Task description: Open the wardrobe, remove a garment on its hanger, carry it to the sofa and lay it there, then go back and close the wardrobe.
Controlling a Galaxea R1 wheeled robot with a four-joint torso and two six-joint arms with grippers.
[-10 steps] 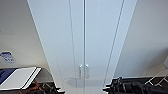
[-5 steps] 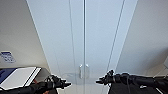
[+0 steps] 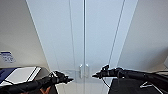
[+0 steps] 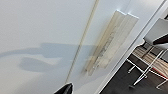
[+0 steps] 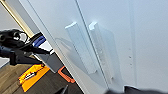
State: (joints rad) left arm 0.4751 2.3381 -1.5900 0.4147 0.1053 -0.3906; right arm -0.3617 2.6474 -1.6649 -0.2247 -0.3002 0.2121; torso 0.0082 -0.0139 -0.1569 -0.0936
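Note:
The white wardrobe (image 3: 100,37) stands right in front of me with both flat doors closed. Its two small vertical handles (image 3: 84,70) sit side by side at the centre seam. My left gripper (image 3: 70,80) hovers just left of and slightly below the handles. My right gripper (image 3: 94,75) points at them from the right, a short gap away. The right wrist view has both handles (image 5: 92,50) close up, with two dark fingertips (image 5: 63,90) spread apart at the near edge. In the left wrist view the handles (image 4: 112,42) lie a little beyond the gripper.
Grey walls flank the wardrobe. A white and blue board (image 3: 22,73) lies low on the left under a small wall sign (image 3: 7,57). A dark object (image 3: 130,86) sits low on the right. A white chair (image 4: 155,35) and an orange item (image 5: 32,76) are on the floor.
Both arms have come up from the lower edge and reached inward, so the grippers now sit level with the handles. The doors have not moved.

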